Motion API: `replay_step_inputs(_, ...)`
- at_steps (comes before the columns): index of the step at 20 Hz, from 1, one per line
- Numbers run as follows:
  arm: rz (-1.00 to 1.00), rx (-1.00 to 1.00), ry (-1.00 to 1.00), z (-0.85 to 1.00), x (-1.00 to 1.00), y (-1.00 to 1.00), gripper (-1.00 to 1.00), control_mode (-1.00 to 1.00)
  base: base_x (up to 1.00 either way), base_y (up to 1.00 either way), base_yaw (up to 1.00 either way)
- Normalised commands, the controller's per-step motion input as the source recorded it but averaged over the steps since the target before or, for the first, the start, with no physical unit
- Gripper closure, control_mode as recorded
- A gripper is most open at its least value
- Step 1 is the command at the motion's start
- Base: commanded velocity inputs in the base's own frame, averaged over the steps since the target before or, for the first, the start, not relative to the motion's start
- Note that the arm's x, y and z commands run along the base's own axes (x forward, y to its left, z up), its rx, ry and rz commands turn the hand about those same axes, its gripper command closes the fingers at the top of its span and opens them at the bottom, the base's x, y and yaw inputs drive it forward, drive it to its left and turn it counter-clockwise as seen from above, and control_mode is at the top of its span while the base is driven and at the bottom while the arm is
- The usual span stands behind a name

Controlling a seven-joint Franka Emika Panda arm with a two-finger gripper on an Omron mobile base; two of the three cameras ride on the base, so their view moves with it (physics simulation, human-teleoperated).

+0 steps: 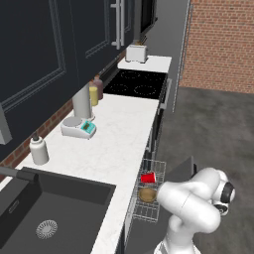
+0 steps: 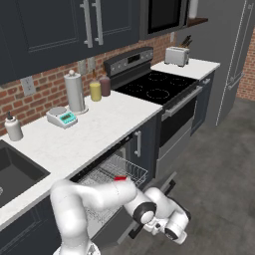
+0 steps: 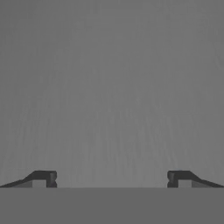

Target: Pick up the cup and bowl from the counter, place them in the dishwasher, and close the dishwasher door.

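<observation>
The red cup (image 1: 148, 177) lies on its side in the dishwasher's pulled-out grey wire rack (image 1: 145, 212), and the tan bowl (image 1: 147, 194) rests just in front of it. In the right base view a sliver of the cup (image 2: 120, 178) peeks over my forearm above the rack (image 2: 117, 167). The dark dishwasher door (image 1: 182, 168) hangs open below the rack. My arm is folded low beside the door. The gripper (image 3: 112, 179) is open and holds nothing. Its fingertips (image 3: 43, 178) stand wide apart, facing a plain grey surface. The white counter (image 1: 114, 134) runs above the rack.
A black sink (image 1: 49, 208) is set into the counter's near end, with a white bottle (image 1: 38, 150), a scale (image 1: 78, 127) and a paper towel roll (image 1: 82, 101) behind it. The stove (image 1: 136, 83) and toaster (image 1: 136, 52) lie farther along. Grey floor (image 1: 213, 129) spreads to the right.
</observation>
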Motion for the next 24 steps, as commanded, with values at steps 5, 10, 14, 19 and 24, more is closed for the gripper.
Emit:
replay_step_inputs(5, -0.08, 0.06, -0.12, 0.16, 0.22, 0.68, -1.00, -1.00, 0.00, 0.00, 0.00)
replay_step_inputs(10, -0.05, 0.07, -0.13, 0.54, 0.20, 0.91, -1.00, -1.00, 0.00, 0.00, 0.00)
replay_step_inputs(14, 0.00, 0.09, -0.10, 0.68, 0.26, 1.00, -1.00, -1.00, 0.00, 0.00, 0.00)
replay_step_inputs(19, 0.00, 0.07, -0.03, 0.66, 0.44, 1.00, -1.00, -1.00, 0.00, 0.00, 0.00)
replay_step_inputs(24, 0.00, 0.03, 0.00, 0.49, 0.60, 1.00, -1.00, -1.00, 0.00, 0.00, 0.00)
